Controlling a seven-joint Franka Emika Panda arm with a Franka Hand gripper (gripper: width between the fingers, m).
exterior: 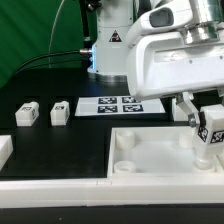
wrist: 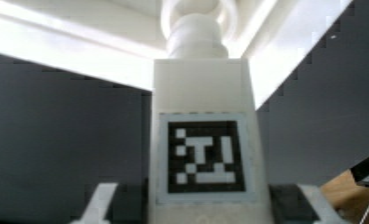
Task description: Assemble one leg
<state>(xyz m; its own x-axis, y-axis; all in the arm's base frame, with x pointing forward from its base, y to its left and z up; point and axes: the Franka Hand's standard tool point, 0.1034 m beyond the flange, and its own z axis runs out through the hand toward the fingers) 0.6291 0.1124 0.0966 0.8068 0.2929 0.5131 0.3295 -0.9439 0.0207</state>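
Note:
My gripper (exterior: 207, 122) is shut on a leg (exterior: 208, 140), a small white block with a black-and-white tag. It holds the leg upright over the near right corner of the large white square tray-like part (exterior: 150, 165), close to a round corner socket there. In the wrist view the leg (wrist: 202, 120) fills the middle, tag facing the camera, with a gripper finger (wrist: 113, 200) against each side. Whether the leg's lower end touches the socket I cannot tell. Two more legs (exterior: 27, 114) (exterior: 60, 112) lie on the table at the exterior view's left.
The marker board (exterior: 118, 104) lies on the black table behind the tray-like part. Another white piece (exterior: 4, 150) sits at the exterior view's left edge. The arm's base (exterior: 105, 50) stands at the back, before a green backdrop.

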